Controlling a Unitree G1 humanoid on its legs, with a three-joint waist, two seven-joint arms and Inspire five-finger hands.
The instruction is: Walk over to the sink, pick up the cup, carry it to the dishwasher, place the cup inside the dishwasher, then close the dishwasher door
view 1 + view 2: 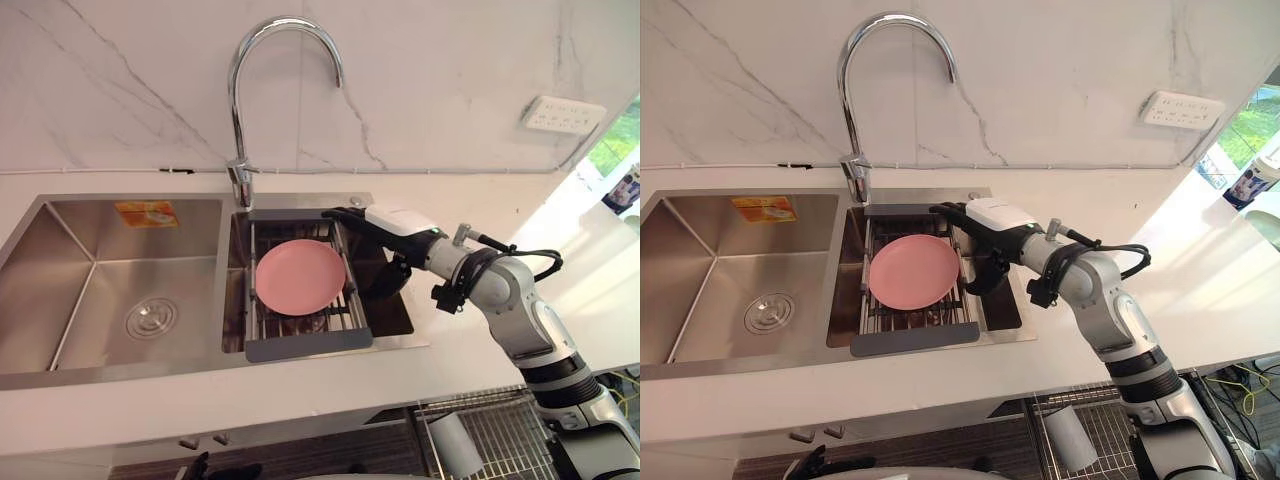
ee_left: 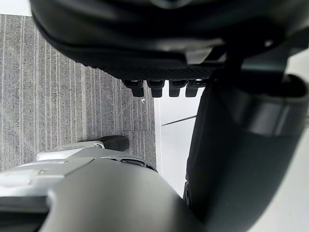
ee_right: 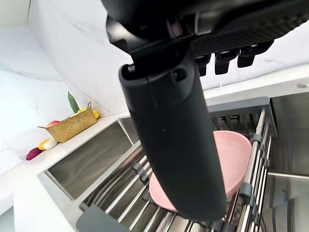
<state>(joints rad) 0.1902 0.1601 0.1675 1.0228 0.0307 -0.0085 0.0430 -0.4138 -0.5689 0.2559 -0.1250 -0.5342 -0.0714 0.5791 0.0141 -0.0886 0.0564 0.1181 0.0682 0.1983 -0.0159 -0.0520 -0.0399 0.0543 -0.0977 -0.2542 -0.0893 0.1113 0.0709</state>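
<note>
Plate [image 1: 300,276] lies on rack [image 1: 308,345] over the sink's [image 1: 95,275] right basin [image 1: 396,316], faucet [image 1: 240,186] behind.

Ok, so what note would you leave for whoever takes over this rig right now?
Right robot hand: open, empty, reaching over the right sink basin, just right of the pink plate on the drain rack.
Left robot hand: open, empty, low at the robot's side.
A pale cup lies in the wire dishwasher rack below the counter; I cannot tell if it is the job's cup.
Done: walk to the sink. Left: grasp the cup, carry, place, close the door.
</note>
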